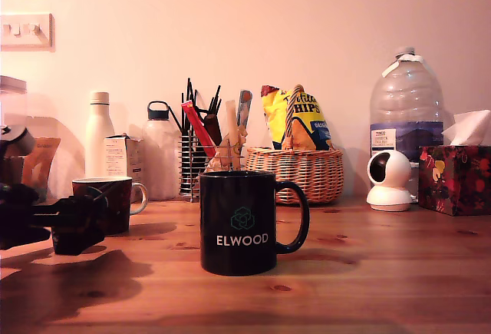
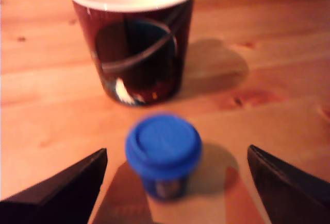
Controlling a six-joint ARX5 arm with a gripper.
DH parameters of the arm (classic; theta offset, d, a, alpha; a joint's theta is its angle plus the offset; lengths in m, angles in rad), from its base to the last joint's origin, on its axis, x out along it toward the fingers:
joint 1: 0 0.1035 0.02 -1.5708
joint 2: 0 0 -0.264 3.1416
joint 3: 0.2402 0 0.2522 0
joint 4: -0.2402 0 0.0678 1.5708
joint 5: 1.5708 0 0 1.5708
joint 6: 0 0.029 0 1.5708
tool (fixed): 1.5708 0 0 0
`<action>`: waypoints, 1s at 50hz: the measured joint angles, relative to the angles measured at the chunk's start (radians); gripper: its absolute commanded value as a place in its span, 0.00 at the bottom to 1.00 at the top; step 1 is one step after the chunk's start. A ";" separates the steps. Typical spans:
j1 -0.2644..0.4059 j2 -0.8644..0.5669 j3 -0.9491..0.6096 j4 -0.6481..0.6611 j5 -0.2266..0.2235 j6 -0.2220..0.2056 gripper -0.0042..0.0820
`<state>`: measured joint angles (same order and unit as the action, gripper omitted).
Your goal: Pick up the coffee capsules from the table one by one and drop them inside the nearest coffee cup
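At the lower centre of the wrist view, you have one small dark blue plastic coffee capsule, standing on the warm brown pine-wood table between the two black fingers of the gripper.

Pincer: spread wide, a clear gap on each side of the capsule, nothing held.

Behind the capsule, upper centre: dark red ceramic mug with white inside, near but apart.

Handling, as judged: light, rigid, smooth-sided, likely to tip or skid if you nudge it. Take hold across the body below the wider top, centred.

In the exterior view, lower left, the arm's black end sits low beside that mug; a black "ELWOOD" mug stands mid-frame.
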<state>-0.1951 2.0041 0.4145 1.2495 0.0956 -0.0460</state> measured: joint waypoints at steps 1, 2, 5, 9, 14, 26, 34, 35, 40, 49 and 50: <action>0.001 0.002 0.001 0.000 0.000 0.000 0.96; 0.001 0.003 0.001 0.000 0.000 0.000 0.96; 0.002 0.003 0.001 -0.001 0.000 0.002 0.96; 0.005 0.003 0.001 -0.001 0.002 0.004 0.96; 0.008 0.003 0.002 -0.003 0.008 0.004 0.92; 0.008 0.003 0.003 -0.011 0.037 0.004 0.23; 0.009 0.003 0.003 -0.011 0.052 0.004 0.14; 0.009 0.003 0.003 -0.011 0.052 0.004 0.13; 0.009 0.003 0.003 -0.010 0.052 0.004 0.14; 0.009 0.003 0.003 -0.008 0.053 0.004 0.13; 0.009 0.003 0.003 -0.008 0.052 0.004 0.14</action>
<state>-0.1864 2.0075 0.4171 1.2415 0.1478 -0.0418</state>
